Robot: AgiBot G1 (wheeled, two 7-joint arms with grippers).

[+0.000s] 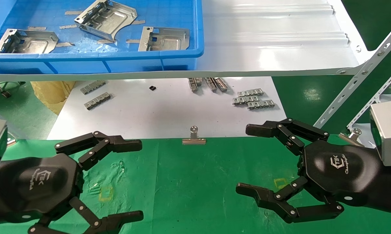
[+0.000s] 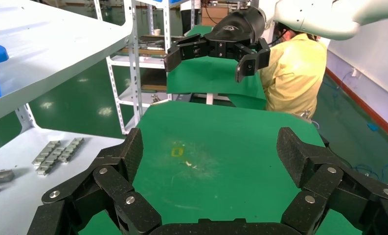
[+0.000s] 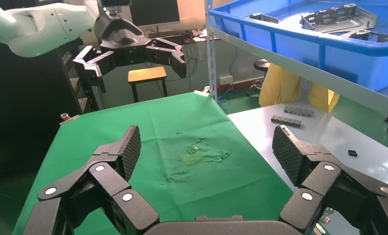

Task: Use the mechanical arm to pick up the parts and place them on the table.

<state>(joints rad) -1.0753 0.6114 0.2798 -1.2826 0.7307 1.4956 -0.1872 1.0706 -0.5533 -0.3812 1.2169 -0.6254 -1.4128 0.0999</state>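
The left gripper [image 1: 130,177] hovers high above the green surface [image 1: 198,185] with its black fingers spread wide and nothing between them; in its own wrist view the left gripper [image 2: 211,161] frames bare green cloth and a small yellow square mark [image 2: 177,149]. The right gripper [image 1: 250,159] hangs over the same green surface on the opposite side, likewise spread wide and empty, and the right wrist view shows it [image 3: 206,156] above wrinkled cloth.

The three parts [image 1: 106,18] lie in the blue bin [image 1: 182,55], which sits on the glossy white shelf [image 1: 273,39] beyond the green surface and above it. One part [image 1: 26,40] lies at the bin's left end, one sits tilted near the middle, and one [image 1: 164,39] lies toward the bin's right wall. None of them touches either gripper.

Under the shelf, a white sheet [image 1: 159,113] borders the far edge of the green surface. A silver binder clip [image 1: 194,136] stands at that border, roughly midway between the two grippers. Small grey toothed metal strips [image 1: 254,99] lie in clusters on the white sheet, some near its right edge, others [image 1: 96,94] toward its left, and a tiny black piece [image 1: 152,87] rests between them
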